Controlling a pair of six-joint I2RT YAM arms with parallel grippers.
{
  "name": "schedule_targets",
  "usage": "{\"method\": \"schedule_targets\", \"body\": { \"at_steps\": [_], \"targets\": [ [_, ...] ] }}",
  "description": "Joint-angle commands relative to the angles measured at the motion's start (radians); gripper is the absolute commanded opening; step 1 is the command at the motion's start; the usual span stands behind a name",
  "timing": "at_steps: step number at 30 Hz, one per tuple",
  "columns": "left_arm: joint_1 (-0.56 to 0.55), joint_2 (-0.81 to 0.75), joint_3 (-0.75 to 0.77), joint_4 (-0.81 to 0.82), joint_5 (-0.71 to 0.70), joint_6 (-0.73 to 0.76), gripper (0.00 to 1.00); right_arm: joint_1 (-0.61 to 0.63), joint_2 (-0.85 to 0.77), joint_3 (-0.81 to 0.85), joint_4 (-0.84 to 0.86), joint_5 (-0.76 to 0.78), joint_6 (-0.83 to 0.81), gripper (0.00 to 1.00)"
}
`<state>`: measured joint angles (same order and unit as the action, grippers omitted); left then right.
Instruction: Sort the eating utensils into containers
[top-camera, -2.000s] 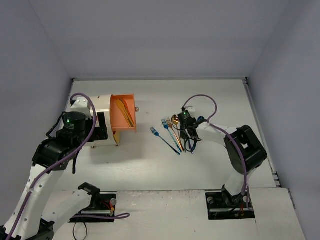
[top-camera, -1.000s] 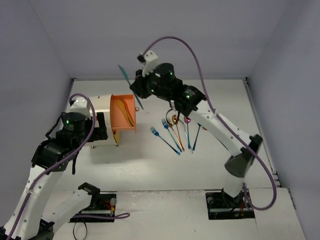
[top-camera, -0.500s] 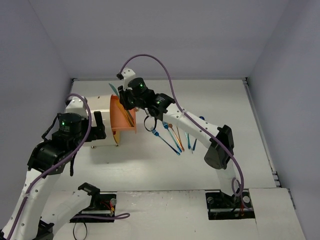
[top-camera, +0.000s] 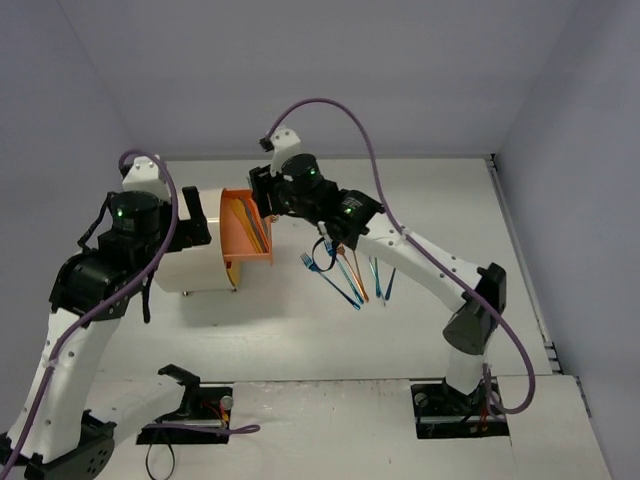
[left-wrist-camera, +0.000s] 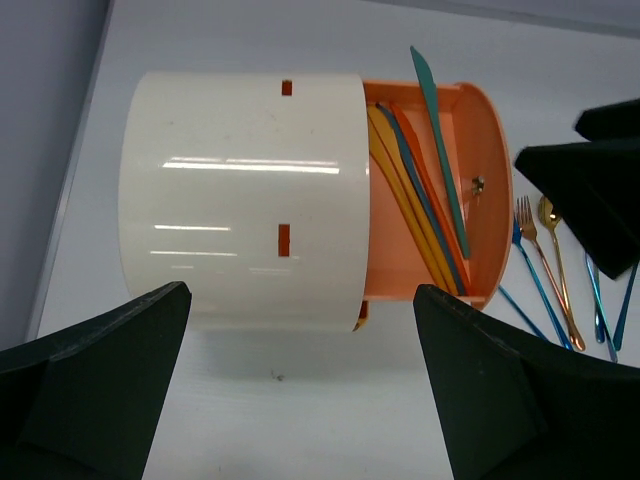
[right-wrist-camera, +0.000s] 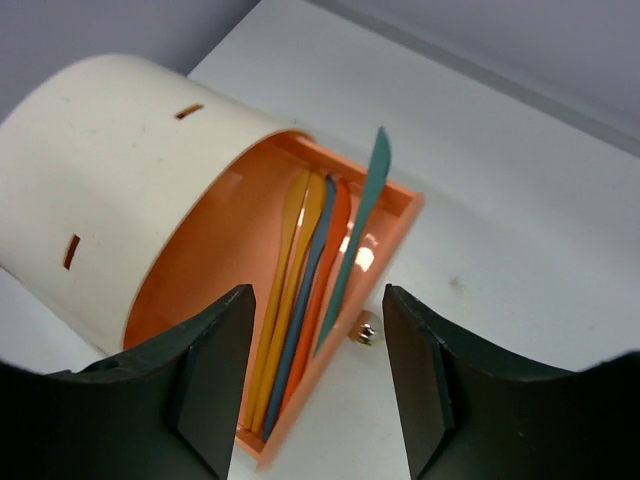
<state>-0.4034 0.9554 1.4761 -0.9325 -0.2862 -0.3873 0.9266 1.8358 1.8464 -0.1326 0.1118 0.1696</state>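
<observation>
The cream-white drum cabinet (left-wrist-camera: 240, 190) lies on its side with one orange drawer (left-wrist-camera: 492, 215) slid out. Inside the drawer lie gold, blue and orange utensils (right-wrist-camera: 300, 290). A teal knife (right-wrist-camera: 362, 225) rests on them with its tip sticking out past the drawer's rim. My right gripper (right-wrist-camera: 315, 390) hovers open just above the drawer (top-camera: 250, 252), nothing between its fingers. My left gripper (left-wrist-camera: 300, 400) stands wide open and empty over the table beside the cabinet (top-camera: 195, 265). Several blue and gold forks and spoons (top-camera: 350, 272) lie on the table right of the drawer.
The brass knob (right-wrist-camera: 365, 327) sticks out of the drawer's round front. A blue fork (top-camera: 328, 280) lies nearest the drawer, apart from the others. Walls close the table at the back and on both sides.
</observation>
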Motion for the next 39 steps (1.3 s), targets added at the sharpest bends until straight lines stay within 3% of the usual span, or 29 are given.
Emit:
{"method": "schedule_targets", "body": {
  "at_steps": [1,5,12,20,28,39],
  "targets": [
    [0.039,0.124,0.128,0.054,-0.053,0.019,0.93,-0.098,-0.167,-0.093,0.077,0.079,0.045,0.54],
    [0.152,0.19,0.174,0.087,0.039,0.017,0.93,-0.166,-0.191,-0.163,0.078,0.023,0.063,0.54],
    [0.147,0.309,0.222,0.236,0.198,0.091,0.93,-0.211,-0.209,-0.238,0.08,-0.014,0.073,0.54],
    [0.071,0.599,0.451,0.341,0.059,0.256,0.93,-0.264,-0.33,-0.4,0.079,-0.022,0.104,0.54],
    [-0.002,0.887,0.7,0.333,-0.101,0.473,0.93,-0.276,-0.462,-0.556,0.078,-0.024,0.124,0.55],
    [-0.003,1.025,0.786,0.167,-0.122,0.536,0.93,-0.281,-0.578,-0.67,0.076,-0.008,0.14,0.55]
  ]
}}
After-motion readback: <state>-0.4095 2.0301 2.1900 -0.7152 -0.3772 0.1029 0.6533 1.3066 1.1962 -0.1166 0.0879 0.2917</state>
